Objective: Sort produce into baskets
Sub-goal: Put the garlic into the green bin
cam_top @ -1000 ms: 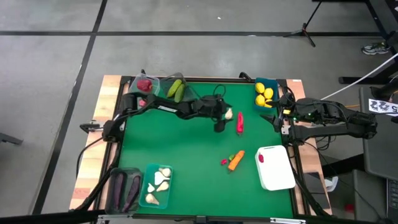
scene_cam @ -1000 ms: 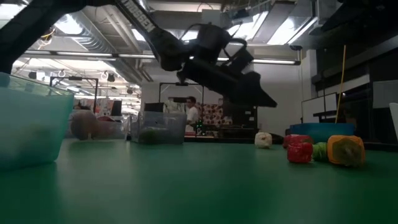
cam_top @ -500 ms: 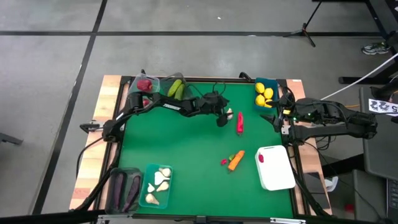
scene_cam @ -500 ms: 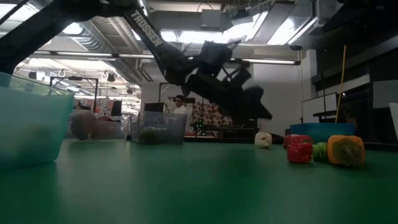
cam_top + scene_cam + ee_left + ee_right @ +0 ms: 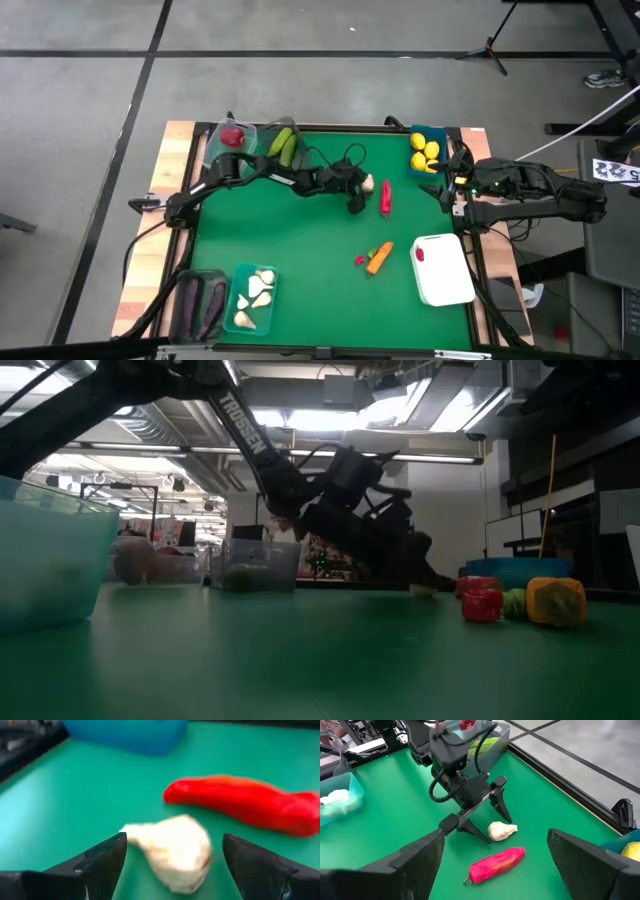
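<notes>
The left gripper (image 5: pixel 362 192) sits a little above the middle of the high view, low over the green table (image 5: pixel 300 250). Its two dark fingers (image 5: pixel 102 862) are spread wide, and the garlic bulb (image 5: pixel 172 851) lies between them on the cloth, not yet pinched. In the right wrist view the same open fingers straddle this bulb from the upper left.

I judge that the step in hand is the approach to grasp the garlic. The next move probably calls for a small advance so the bulb comes deeper between the fingers, then closing on its round body, not on the thin pointed stem, and then carrying it to the teal tub (image 5: pixel 254 298) at the lower left, where other white bulbs already lie.

The garlic looks smooth and hard, like moulded plastic, fat at one end and narrow at the other, so it may roll or slip aside under pressure. Just beside it, to the right in the high view, lies the red pepper (image 5: pixel 386 197), long, glossy and slightly bent. The table cover looks matte, like felt.

The right gripper (image 5: pixel 447 192) waits at the right edge of the table, near the blue tub of lemons (image 5: pixel 425 150), with its fingers wide apart and holding nothing.
</notes>
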You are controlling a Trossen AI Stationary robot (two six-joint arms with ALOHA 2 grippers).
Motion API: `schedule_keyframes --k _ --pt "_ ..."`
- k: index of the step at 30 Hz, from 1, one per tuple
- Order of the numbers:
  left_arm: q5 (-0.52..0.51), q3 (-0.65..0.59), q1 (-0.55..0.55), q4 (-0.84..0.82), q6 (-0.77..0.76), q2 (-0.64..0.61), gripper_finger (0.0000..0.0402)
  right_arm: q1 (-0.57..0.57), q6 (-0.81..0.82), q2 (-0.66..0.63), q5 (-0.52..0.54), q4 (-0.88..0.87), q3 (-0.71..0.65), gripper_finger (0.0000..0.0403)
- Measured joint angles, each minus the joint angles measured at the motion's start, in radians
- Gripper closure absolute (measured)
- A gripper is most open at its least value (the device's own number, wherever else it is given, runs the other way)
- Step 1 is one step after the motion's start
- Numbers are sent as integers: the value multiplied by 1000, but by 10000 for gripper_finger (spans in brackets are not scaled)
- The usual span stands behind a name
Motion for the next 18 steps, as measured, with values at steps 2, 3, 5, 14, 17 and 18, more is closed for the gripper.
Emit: schedule_keyframes --k 2,3,5,14,17,18 --pt "-24 0 1 -1 -25 13 77 0 1 0 0 0 0 52" --pt "-34 0 2 -6 -38 19 77 0 1 0 0 0 0 52" --pt "-35 0 2 -4 -45 24 77 0 2 0 0 0 0 52" --pt "-40 0 -5 -2 -54 24 114 0 4 0 0 0 0 52" --pt "-40 0 -8 -1 -73 24 129 0 4 0 0 0 0 52" --pt "-40 0 -10 -1 -78 24 135 0 4 0 0 -1 0 52"
